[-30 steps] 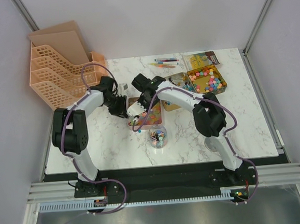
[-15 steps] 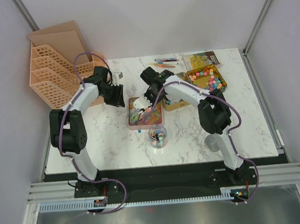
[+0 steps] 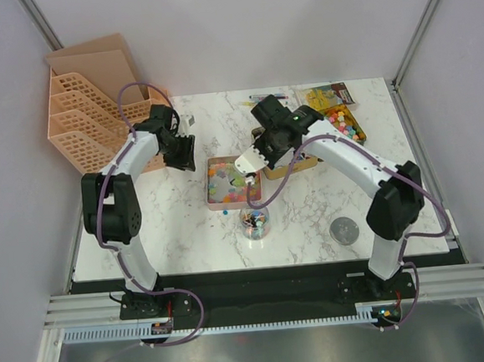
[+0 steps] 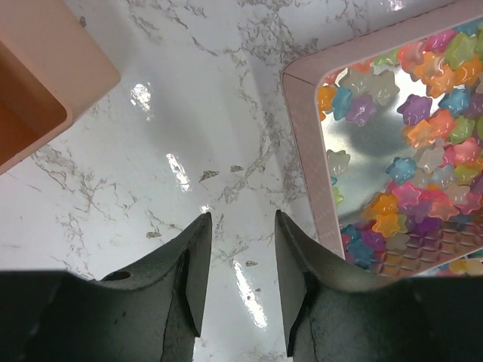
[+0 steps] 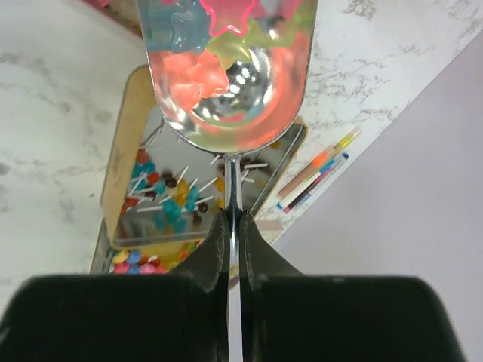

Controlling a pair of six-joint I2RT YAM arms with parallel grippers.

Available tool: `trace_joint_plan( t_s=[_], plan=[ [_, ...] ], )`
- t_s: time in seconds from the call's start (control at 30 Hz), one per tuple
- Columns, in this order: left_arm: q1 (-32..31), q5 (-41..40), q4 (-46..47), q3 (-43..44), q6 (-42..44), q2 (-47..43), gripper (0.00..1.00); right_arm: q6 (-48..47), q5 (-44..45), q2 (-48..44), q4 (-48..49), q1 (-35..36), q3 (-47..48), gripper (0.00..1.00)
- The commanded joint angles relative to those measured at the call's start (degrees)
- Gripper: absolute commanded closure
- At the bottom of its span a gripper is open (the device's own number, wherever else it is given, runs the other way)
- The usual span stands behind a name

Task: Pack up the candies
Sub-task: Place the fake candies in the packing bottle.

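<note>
I see the right gripper clamped on a shiny metal scoop carrying star-shaped multicoloured candies. Left gripper is parted and empty, just beside the square pink tin holding more.

**Open lane at left, crowding at centre and right**

A bare strip of surface is running between the file racks and the pink tray. The left gripper is hanging over it, jaws apart, nothing between them. The jar is standing just in front of the tray, blocking that side. The right arm is stretching over the tins, and the scoop clamped in the right gripper is hovering above the tray's far right corner.
</note>
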Motion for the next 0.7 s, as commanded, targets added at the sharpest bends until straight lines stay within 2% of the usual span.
trace_joint_plan(
  t_s=[0.0, 0.17, 0.33, 0.67],
  plan=[
    [0.3, -0.1, -0.3, 2.8, -0.3, 0.9, 0.54, -1.8, 1.4, -6.8, -3.2, 0.3, -4.3, 1.00],
    [0.3, 0.3, -0.3, 3.4, -1.0, 1.4, 0.55, -1.1, 5.7, -12.6, -4.4, 1.4, -10.0, 1.00],
    [0.3, 1.4, -0.2, 3.2, -1.4, 1.3, 0.55, 0.6, 9.6, -14.0, -4.1, 4.4, -12.8, 1.00],
    [0.3, 0.8, 0.1, 3.5, -2.2, 0.9, 0.56, 1.6, 24.1, -17.6, 1.8, 10.8, -20.4, 1.00]
  ],
)
